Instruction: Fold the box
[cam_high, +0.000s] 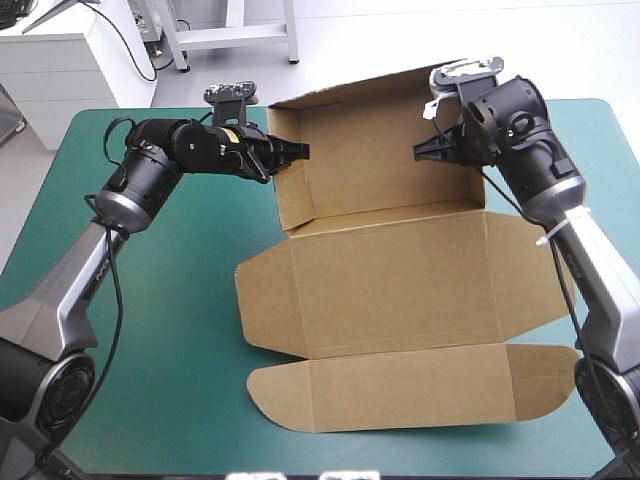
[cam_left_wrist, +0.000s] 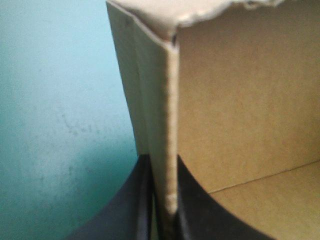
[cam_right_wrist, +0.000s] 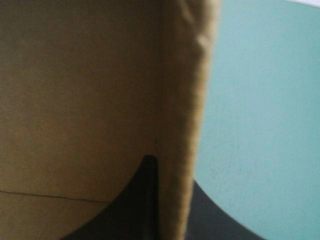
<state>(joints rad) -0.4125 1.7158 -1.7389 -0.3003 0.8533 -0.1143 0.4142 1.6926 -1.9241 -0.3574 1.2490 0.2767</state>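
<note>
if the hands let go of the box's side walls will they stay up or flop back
Likely stiff: the box is board, and its flat panels show no sag. Released walls may spring back, since left hand and right hand each pinch one upright. Thin sheet, so probably light; a push would likely slide it.

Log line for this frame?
box: far walls raised, lid flat | left gripper: jaws shut on left wall | right gripper: jaws shut on right wall
</note>
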